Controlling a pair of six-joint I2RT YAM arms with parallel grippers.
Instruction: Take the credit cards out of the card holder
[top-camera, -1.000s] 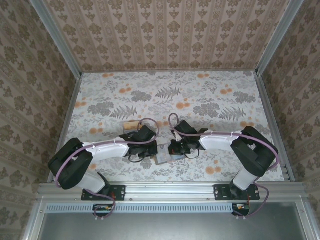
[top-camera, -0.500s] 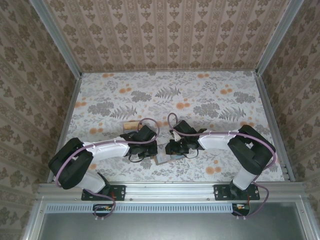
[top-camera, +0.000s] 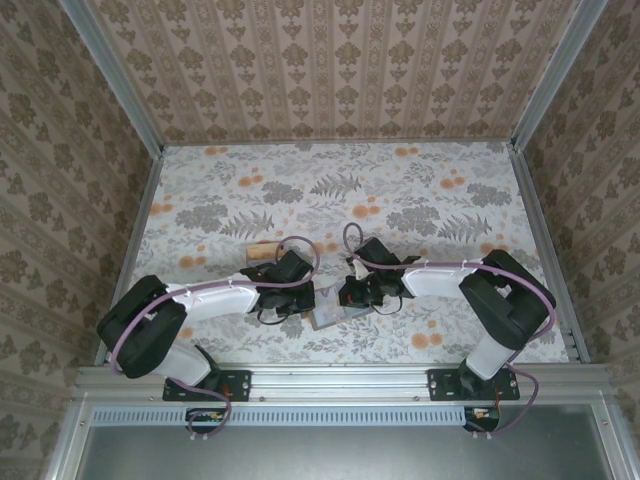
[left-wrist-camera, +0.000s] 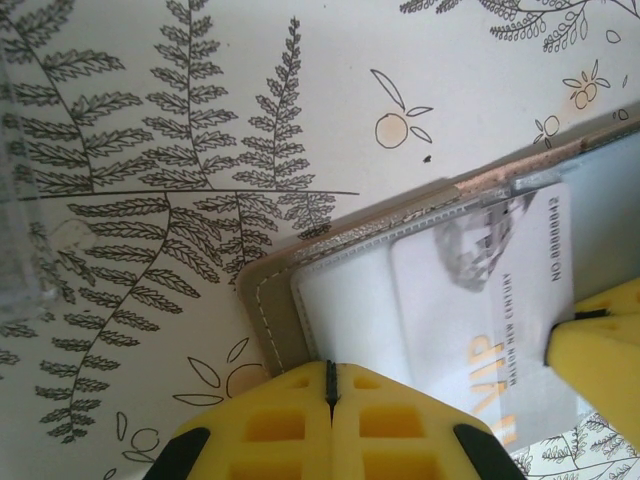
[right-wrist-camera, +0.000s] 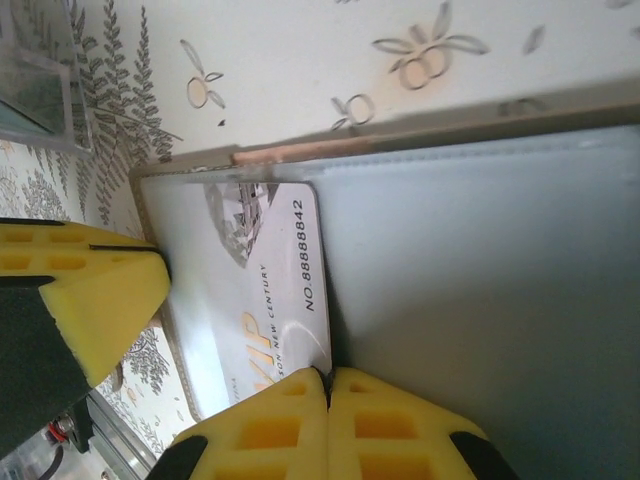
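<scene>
Crowding wallet (right-wrist-camera: 480, 280): left tool (left-wrist-camera: 330, 400), right tool (right-wrist-camera: 325, 390), tray (left-wrist-camera: 20, 230).

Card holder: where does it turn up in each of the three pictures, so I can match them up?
Top external: the card holder is small, low in the centre of the picture.
Left wrist: it lies open, from the centre to the right edge.
Right wrist: its blue-grey lining fills the right two thirds.
Shared landmark: the white VIP card in its pocket, in both wrist views.

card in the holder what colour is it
The card is white with gold lettering, clearest in the right wrist view.
</scene>
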